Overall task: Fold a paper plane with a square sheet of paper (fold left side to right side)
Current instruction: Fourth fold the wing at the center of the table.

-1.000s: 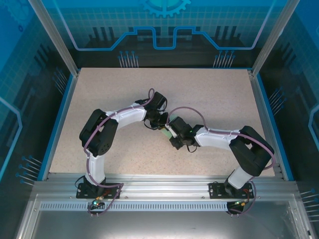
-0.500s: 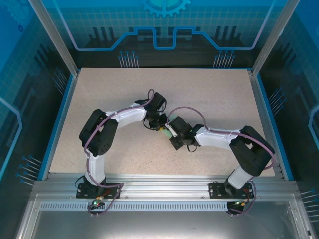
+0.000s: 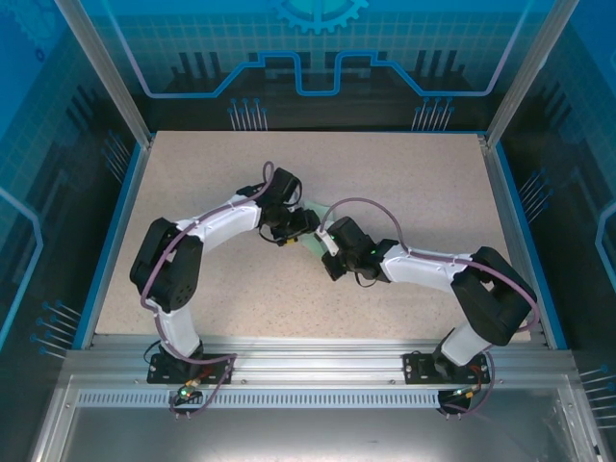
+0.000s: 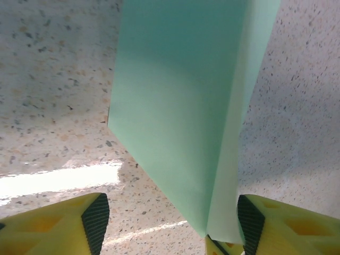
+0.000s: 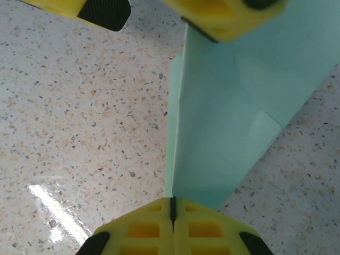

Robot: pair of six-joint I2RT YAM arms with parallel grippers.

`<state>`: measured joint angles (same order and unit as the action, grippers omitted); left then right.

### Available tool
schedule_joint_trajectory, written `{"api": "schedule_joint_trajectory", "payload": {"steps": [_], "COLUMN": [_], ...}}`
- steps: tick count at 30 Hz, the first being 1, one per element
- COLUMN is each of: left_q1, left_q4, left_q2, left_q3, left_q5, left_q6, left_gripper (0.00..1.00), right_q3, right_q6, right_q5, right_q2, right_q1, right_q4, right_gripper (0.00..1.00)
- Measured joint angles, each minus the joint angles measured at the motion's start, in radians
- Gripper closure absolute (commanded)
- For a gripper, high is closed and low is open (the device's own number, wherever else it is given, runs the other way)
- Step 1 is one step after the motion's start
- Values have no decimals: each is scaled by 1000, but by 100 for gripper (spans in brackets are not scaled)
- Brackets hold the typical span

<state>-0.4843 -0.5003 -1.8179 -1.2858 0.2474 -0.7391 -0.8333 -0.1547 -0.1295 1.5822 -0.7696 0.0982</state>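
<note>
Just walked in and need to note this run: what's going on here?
A pale green sheet of paper is being folded at the middle of the speckled table. The right gripper is shut on one edge of the folded sheet. The left gripper stands open, its yellow fingers either side of the paper without pinching it.

Bright even overhead light w/ glare streaks on tabletop [image 4: 58, 178] (both wrist cams).
</note>
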Motion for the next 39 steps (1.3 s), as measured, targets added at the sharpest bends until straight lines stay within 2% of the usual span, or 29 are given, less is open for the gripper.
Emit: {"api": "schedule_joint_trajectory", "payload": {"steps": [11,17,21,26,33,39], "left_q1": [14,23,23,2,-61,-82], "left_q4": [115,127,154,186,209,211], "left_q2": [46,101,147,145,39,-25], "left_q3": [6,74,139,195,159,117], "left_q5": [72,63,64,64,64,64], "left_q6": [-22,-20,-18,-19,-18,-19], "left_gripper": [31,33,41,55,72,75], "right_q3": [29,72,98,116,134,134], "right_q6": [3,2,-2,-6,-20,-32], "right_q5": [12,109,198,283,352,383], "right_q2": [28,-5,-31,-34,-35,-35], "right_q1": [1,69,142,179,219,235], "right_q4": [83,64,47,21,-3,-9], "right_gripper": [100,100,100,100,100,100]}}
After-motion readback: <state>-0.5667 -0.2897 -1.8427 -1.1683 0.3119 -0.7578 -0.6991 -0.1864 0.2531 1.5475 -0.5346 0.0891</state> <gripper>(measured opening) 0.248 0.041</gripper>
